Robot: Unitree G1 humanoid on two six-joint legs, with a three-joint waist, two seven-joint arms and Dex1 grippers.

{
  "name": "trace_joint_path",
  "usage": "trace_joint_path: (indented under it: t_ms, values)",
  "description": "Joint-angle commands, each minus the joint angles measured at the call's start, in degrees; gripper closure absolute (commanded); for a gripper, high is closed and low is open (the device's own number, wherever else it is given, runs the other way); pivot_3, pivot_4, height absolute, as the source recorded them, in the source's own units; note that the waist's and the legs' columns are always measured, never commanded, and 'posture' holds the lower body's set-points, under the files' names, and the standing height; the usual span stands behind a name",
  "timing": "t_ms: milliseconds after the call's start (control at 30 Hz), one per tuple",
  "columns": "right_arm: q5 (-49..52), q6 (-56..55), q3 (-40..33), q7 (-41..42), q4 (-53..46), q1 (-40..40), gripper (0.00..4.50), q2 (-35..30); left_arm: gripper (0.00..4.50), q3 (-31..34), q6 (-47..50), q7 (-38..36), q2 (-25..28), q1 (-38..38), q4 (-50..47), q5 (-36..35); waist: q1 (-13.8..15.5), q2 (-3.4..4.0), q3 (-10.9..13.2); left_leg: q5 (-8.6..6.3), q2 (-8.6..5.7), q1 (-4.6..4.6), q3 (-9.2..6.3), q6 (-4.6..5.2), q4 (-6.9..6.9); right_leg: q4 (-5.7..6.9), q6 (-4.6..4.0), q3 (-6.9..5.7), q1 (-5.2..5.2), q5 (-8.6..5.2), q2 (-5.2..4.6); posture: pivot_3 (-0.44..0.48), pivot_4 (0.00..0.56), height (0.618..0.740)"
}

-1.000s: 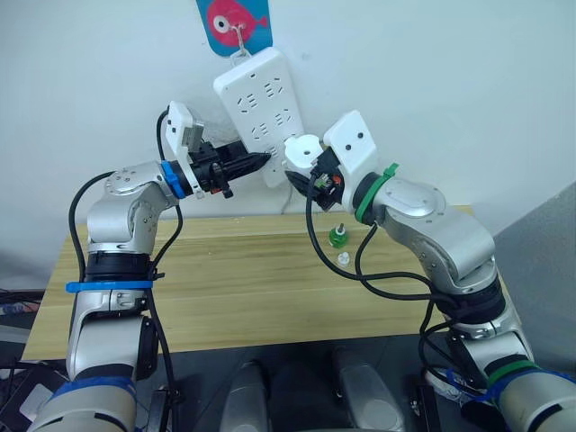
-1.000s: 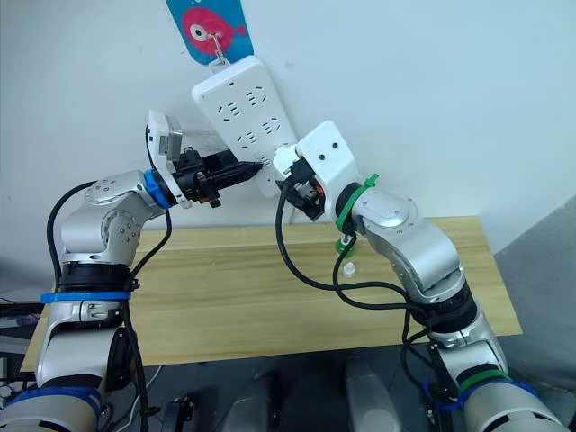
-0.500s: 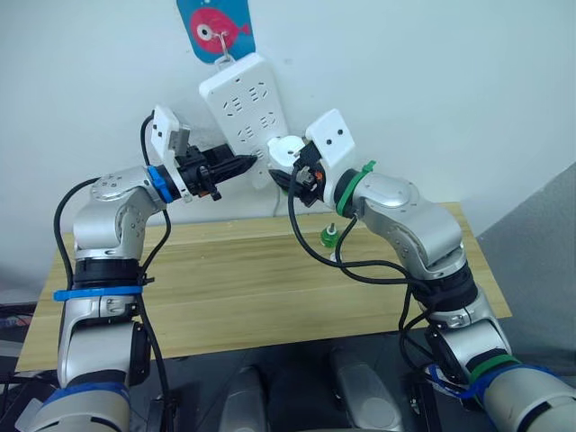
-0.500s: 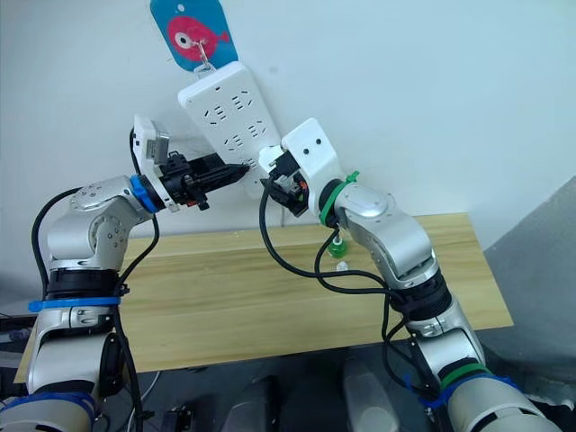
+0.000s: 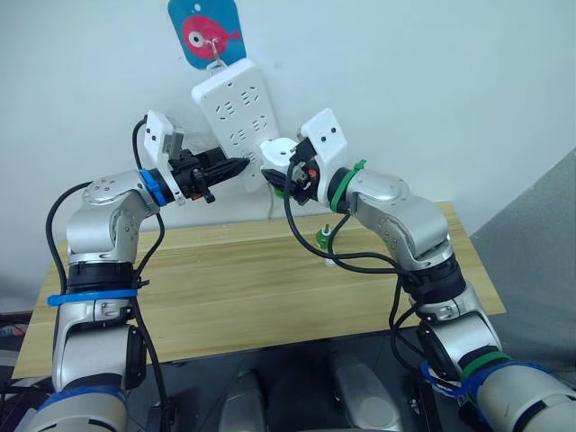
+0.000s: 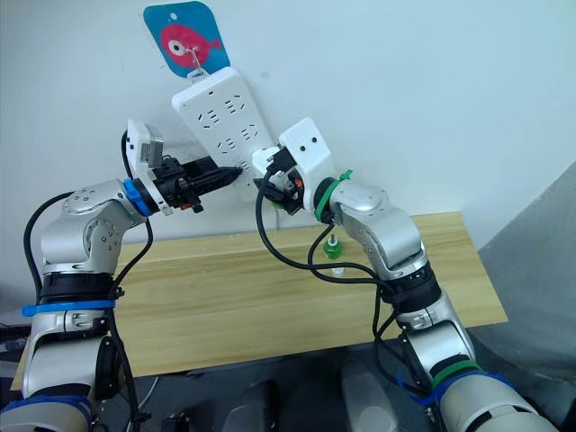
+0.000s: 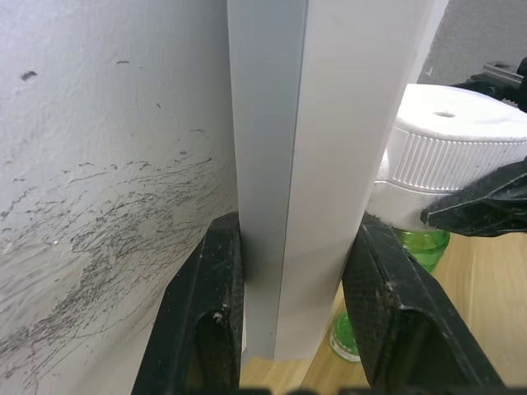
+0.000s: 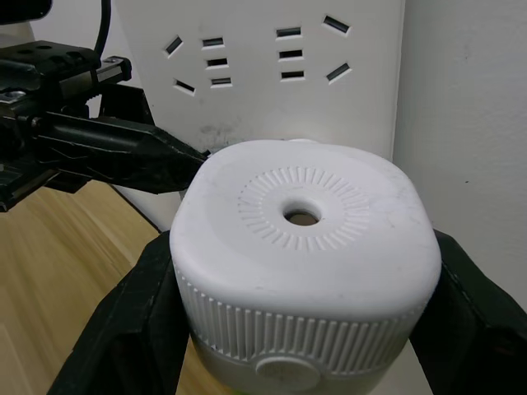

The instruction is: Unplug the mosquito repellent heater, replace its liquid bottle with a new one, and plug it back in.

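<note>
The mosquito repellent heater (image 5: 277, 150) is a white rounded unit with a ribbed face and a centre hole (image 8: 301, 217). My right gripper (image 5: 281, 165) is shut on its sides and holds it against the lower end of the hanging white power strip (image 5: 230, 112). Whether its prongs sit in a socket is hidden. A green liquid bottle (image 7: 422, 243) hangs under the heater. My left gripper (image 5: 241, 166) is shut on the strip's lower end, one black finger (image 7: 206, 321) on each long edge. Another green bottle (image 5: 322, 238) stands on the table.
The power strip hangs tilted from a hook on a blue fish sign (image 5: 209, 34) on the white wall. A wooden table (image 5: 225, 297) runs below both arms. A small clear cap (image 6: 337, 270) lies beside the standing bottle. Black cables loop from the right wrist.
The whole picture has shifted, so the camera moved. Both grippers keep their holds, and the heater now sits slightly nearer the strip's lower end.
</note>
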Motion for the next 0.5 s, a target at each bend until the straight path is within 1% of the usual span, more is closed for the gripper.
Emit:
trace_joint_path:
  t_ms: [33,333,500]
  values:
    - [-1.3,-1.2,0.4,-0.4,3.0,-2.8,1.39,1.8,3.16,-4.3,-0.7,-4.8,-1.4,0.7,-4.9,-0.9,-0.1,0.01,-0.1,0.00,0.00,0.00,0.00,0.00,-0.01,0.00,0.00,0.00,0.00,0.00,0.00,-0.156,0.196,0.740]
    - [-2.6,-2.5,0.6,-0.5,6.1,-4.9,1.40,3.3,3.17,-4.5,-1.5,-4.7,-1.4,0.8,-4.8,-0.4,-0.5,0.02,-0.2,0.01,0.01,0.09,0.02,0.01,-0.03,0.00,-0.01,0.04,0.04,0.00,0.02,-0.156,0.193,0.740]
    - [-2.2,-1.4,0.6,0.1,3.2,-2.9,1.41,3.3,3.17,-3.5,-2.1,-3.7,-1.2,0.7,-3.5,0.4,-0.5,0.02,-0.2,0.02,0.02,0.13,0.04,0.04,-0.05,0.01,-0.02,0.08,0.05,0.01,0.06,-0.158,0.196,0.740]
